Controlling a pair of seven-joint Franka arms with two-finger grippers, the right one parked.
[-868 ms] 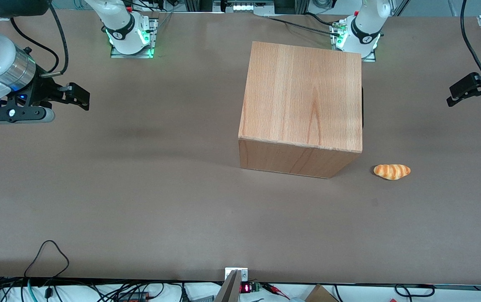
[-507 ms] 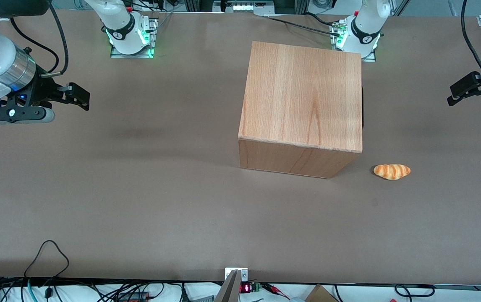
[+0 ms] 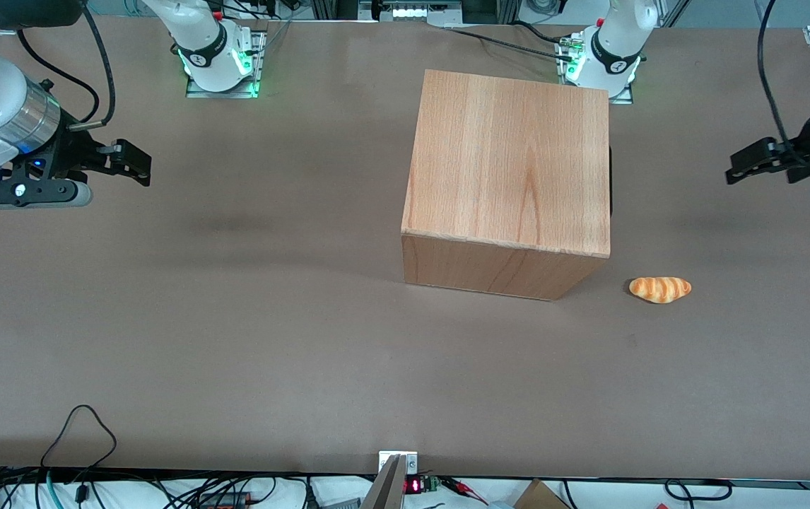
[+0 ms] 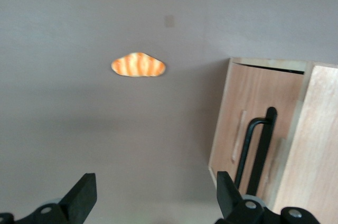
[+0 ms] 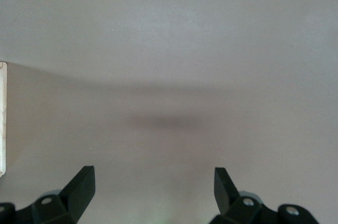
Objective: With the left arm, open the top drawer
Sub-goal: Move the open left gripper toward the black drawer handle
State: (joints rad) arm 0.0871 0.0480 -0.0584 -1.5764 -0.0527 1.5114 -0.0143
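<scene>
Hovering above the brown table at the working arm's end, gripper with fingers spread apart, gripping nothing | sitting well apart from gripper, toward the parked arm: cabinet, top drawer and black handle facing gripper | showing no readable writing | lying nearer the front camera than gripper: bread roll.
</scene>
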